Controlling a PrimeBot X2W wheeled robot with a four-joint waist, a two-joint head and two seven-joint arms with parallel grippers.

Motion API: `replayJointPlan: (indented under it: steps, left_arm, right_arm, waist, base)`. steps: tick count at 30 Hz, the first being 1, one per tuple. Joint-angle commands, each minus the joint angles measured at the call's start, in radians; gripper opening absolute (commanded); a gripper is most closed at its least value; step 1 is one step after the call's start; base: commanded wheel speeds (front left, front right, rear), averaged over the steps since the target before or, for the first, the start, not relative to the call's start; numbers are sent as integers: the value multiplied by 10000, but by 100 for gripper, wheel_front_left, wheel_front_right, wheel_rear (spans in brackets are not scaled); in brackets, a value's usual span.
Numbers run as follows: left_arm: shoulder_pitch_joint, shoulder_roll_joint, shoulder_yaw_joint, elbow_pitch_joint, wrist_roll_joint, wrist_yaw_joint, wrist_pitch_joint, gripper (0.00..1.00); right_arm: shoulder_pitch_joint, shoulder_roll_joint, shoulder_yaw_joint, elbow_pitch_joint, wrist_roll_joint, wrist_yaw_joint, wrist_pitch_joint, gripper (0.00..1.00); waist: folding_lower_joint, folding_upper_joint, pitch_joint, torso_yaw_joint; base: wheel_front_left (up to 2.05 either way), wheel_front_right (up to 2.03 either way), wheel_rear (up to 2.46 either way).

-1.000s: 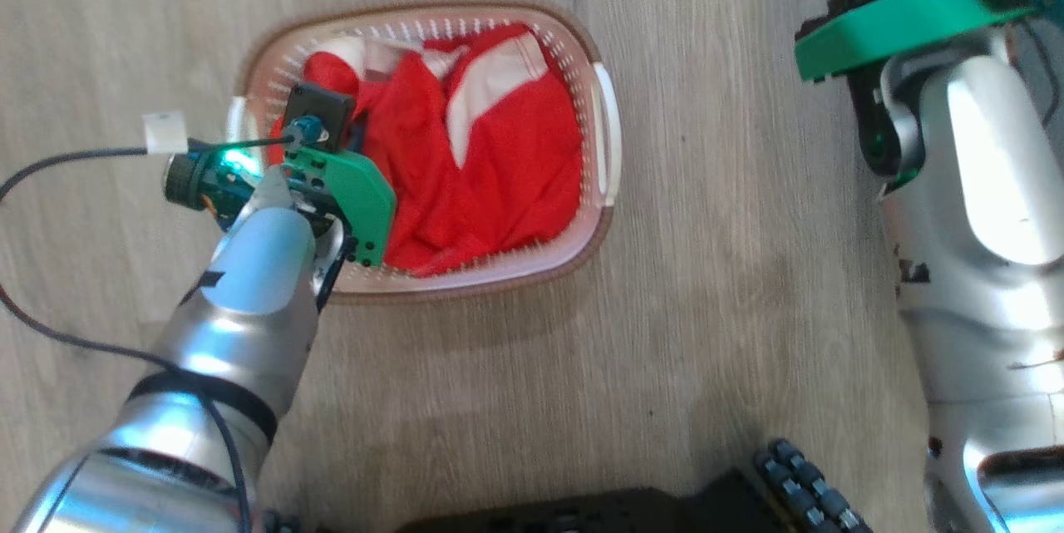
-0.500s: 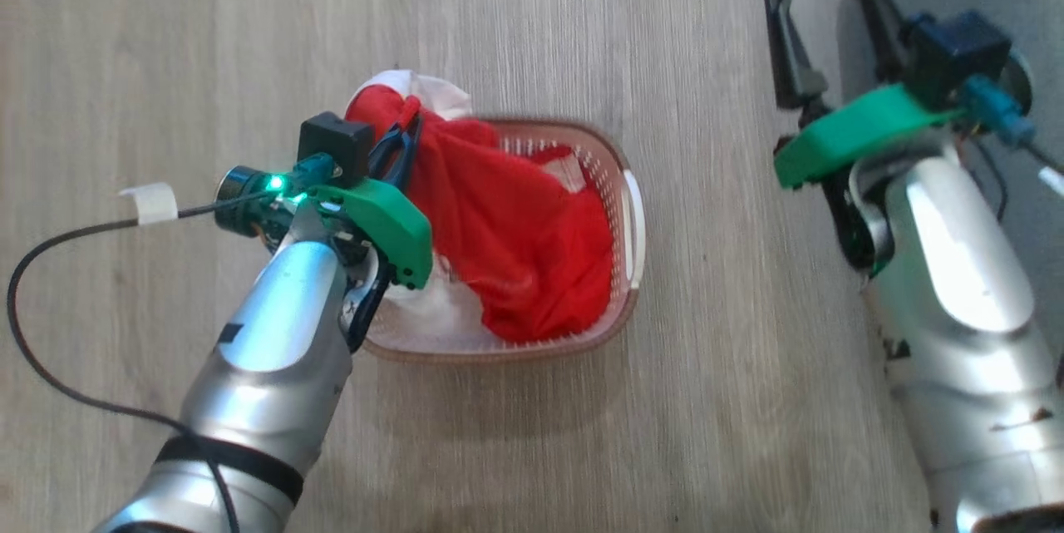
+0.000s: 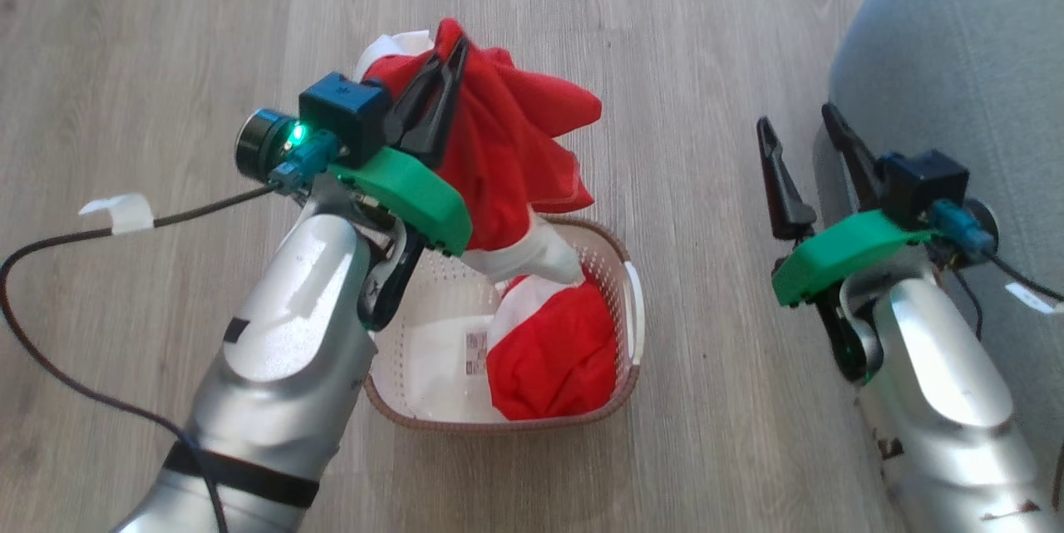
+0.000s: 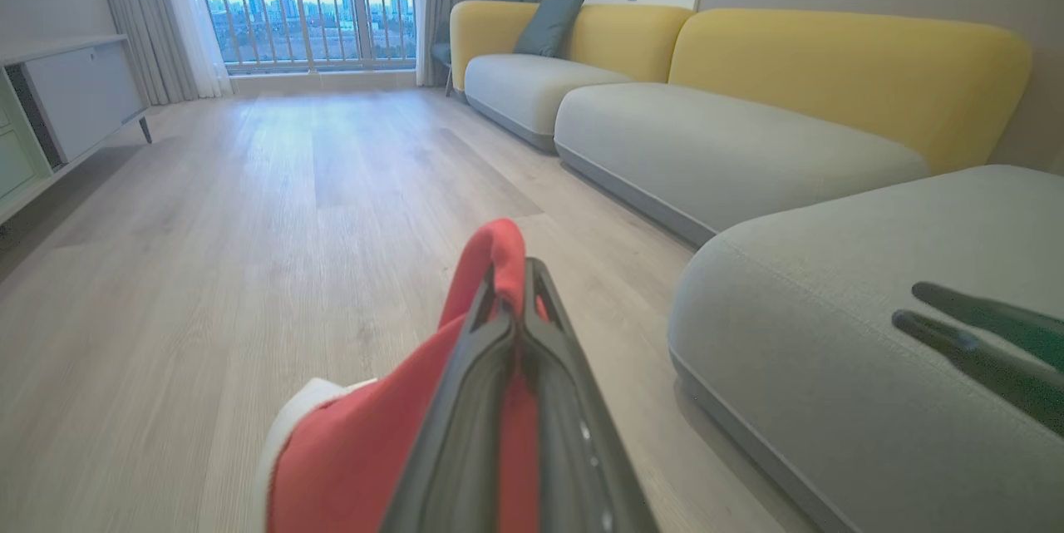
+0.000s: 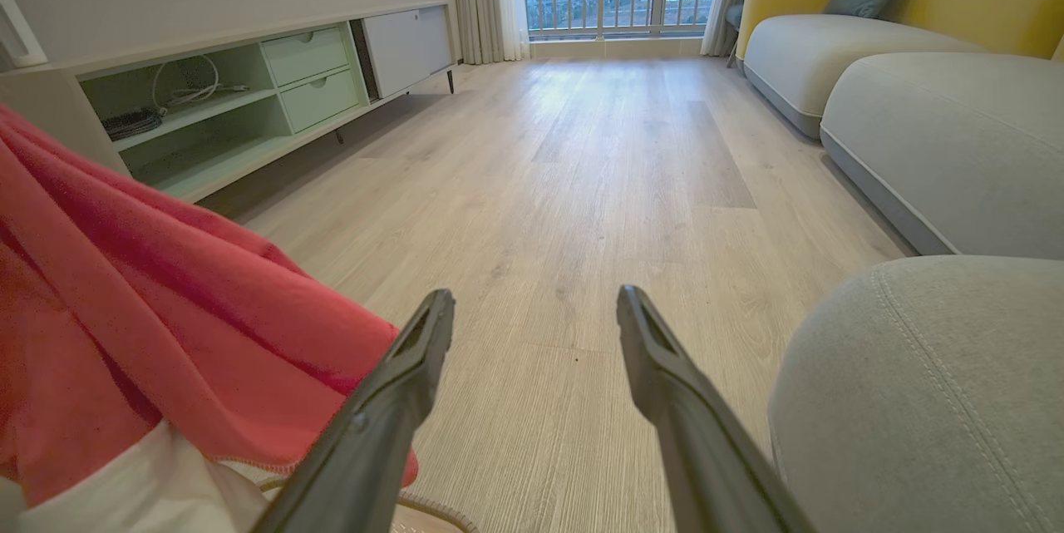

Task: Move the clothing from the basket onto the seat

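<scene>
My left gripper (image 3: 453,59) is shut on a fold of the red and white clothing (image 3: 507,150), held up above the cream basket (image 3: 632,308). The fabric hangs down from the fingers into the basket, where a red heap (image 3: 557,358) lies on the right side beside the base label. In the left wrist view the pinched fingers (image 4: 519,283) grip the clothing (image 4: 366,450), with the grey-green seat (image 4: 831,333) to their right. My right gripper (image 3: 795,119) stands open and empty by the seat (image 3: 956,42). The right wrist view shows its spread gripper (image 5: 536,300), the clothing (image 5: 125,283) and the seat (image 5: 931,383).
Wood floor (image 3: 166,34) surrounds the basket. A black cable (image 3: 50,242) trails from my left wrist. Grey sofa cushions with yellow backs (image 4: 831,67) line the right side of the room. A low pale-green cabinet (image 5: 249,92) runs along the left wall.
My left gripper has risen out of the basket with the clothing in it, baring the basket's left half. The head camera has shifted and the seat has come into view. The right gripper stays open.
</scene>
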Motion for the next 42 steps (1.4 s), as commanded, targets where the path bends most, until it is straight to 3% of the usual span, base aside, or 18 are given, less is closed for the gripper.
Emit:
replayJointPlan:
  steps: [1,11,20,23,32,37,42]
  left_arm:
    - [-435,169,263,-490,-43,-23,-127,0]
    - [-1346,168,-294,-2018,-211,-13,-127,0]
    - [-1957,168,-633,-2169,-410,217,-128,0]
    - [-1901,168,-719,-2145,-480,253,-128,0]
    - [-1768,168,-813,-2073,-488,284,-128,0]
    - [-1723,168,-894,-2054,-523,284,-128,0]
    - [-1703,168,-1128,-2082,-607,306,-128,0]
  right_arm:
    - [-27,91,156,-260,64,-2,-65,100]
    - [522,62,165,-93,124,-2,-65,100]
    - [662,103,176,-69,199,-2,-65,100]
    - [591,173,218,-557,405,-2,-65,100]
    - [103,-67,2606,-3815,1527,-2,-65,100]
    - [-384,-94,3913,-3733,1739,-2,-65,100]
    - [-895,181,4473,-2417,1786,-2,-65,100]
  waist:
    - [1,-1,-234,-26]
    - [1,-1,-963,-48]
    - [1,-1,-1102,-60]
    - [1,-1,-1055,-79]
    - [1,-1,-837,-86]
    - [1,-1,-803,-32]
    - [1,-1,-837,70]
  base:
    - [0,0,0]
    - [0,0,0]
    - [0,0,0]
    - [0,0,0]
    - [0,0,0]
    - [0,0,0]
    - [0,0,0]
